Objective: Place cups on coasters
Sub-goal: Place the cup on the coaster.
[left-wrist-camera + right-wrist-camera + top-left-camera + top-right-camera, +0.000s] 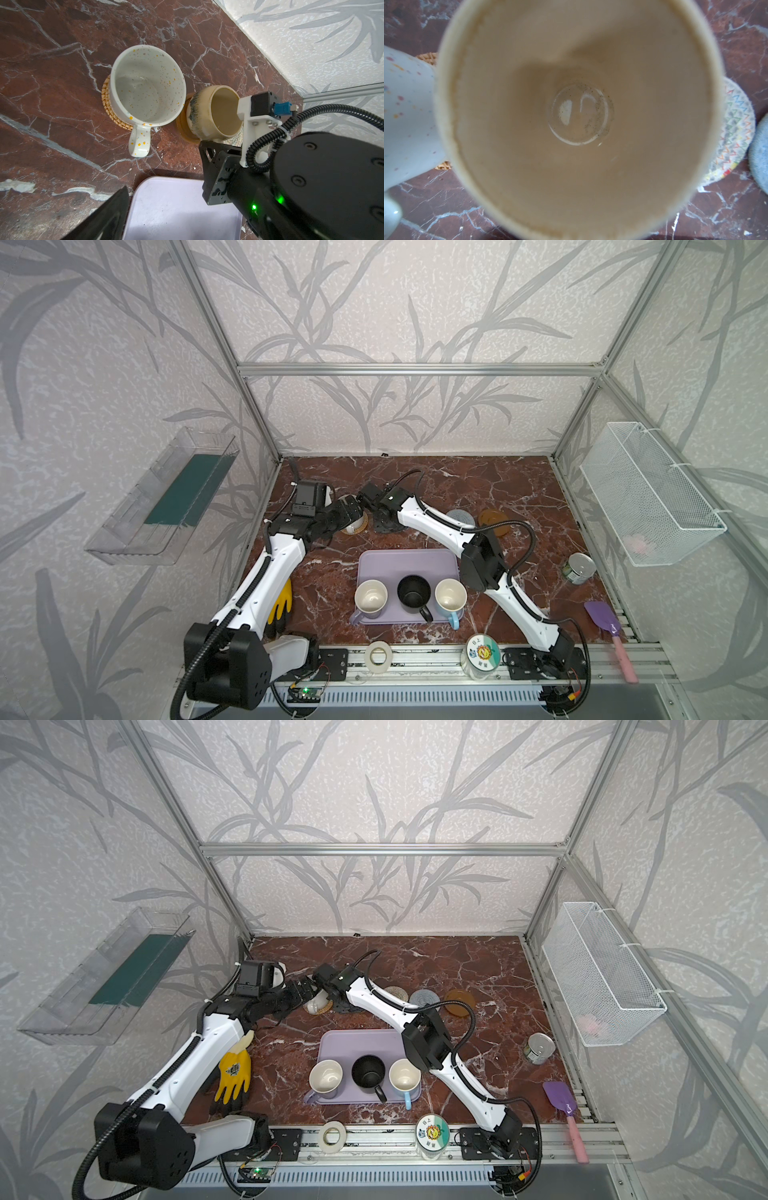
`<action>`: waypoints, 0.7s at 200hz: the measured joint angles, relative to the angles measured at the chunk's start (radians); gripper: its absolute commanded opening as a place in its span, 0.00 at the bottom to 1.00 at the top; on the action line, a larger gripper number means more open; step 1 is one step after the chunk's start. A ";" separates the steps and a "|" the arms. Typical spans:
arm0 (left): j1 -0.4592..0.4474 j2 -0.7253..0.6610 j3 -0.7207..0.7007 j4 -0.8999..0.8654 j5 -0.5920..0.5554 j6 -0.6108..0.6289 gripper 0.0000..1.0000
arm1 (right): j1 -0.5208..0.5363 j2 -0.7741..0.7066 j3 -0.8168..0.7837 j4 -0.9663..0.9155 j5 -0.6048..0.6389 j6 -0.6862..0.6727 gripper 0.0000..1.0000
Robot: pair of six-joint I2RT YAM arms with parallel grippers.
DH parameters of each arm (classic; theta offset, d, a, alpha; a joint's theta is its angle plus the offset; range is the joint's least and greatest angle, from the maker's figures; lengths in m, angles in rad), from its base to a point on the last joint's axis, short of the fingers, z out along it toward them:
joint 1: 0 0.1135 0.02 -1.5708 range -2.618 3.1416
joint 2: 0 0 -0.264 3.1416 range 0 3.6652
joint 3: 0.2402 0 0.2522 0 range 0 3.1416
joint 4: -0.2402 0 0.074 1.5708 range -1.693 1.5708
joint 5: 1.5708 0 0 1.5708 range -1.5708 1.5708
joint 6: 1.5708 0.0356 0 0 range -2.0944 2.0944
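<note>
Round beige mug (216, 112) stands mouth-up on a brown wooden coaster (184, 133), right gripper (216, 150) closed beside it; left gripper (351, 511) wide.

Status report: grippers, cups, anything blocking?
Left gripper open by white mug on rattan coaster. Right gripper shut at beige mug over wooden coaster. Three mugs on tray. Grippers close together.

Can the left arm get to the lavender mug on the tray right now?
Probably yes. The left gripper is open and empty, and the lavender mug stands at the left end of the tray, nothing blocking it.
</note>
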 measured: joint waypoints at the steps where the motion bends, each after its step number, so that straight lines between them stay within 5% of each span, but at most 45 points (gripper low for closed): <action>1: 0.000 0.000 0.000 0.000 0.000 0.000 0.96 | 0.000 0.000 0.000 0.000 0.000 0.000 0.00; 140: 0.012 -0.027 -0.026 0.000 0.009 0.006 0.96 | 0.006 -0.003 -0.026 0.003 -0.019 -0.006 0.04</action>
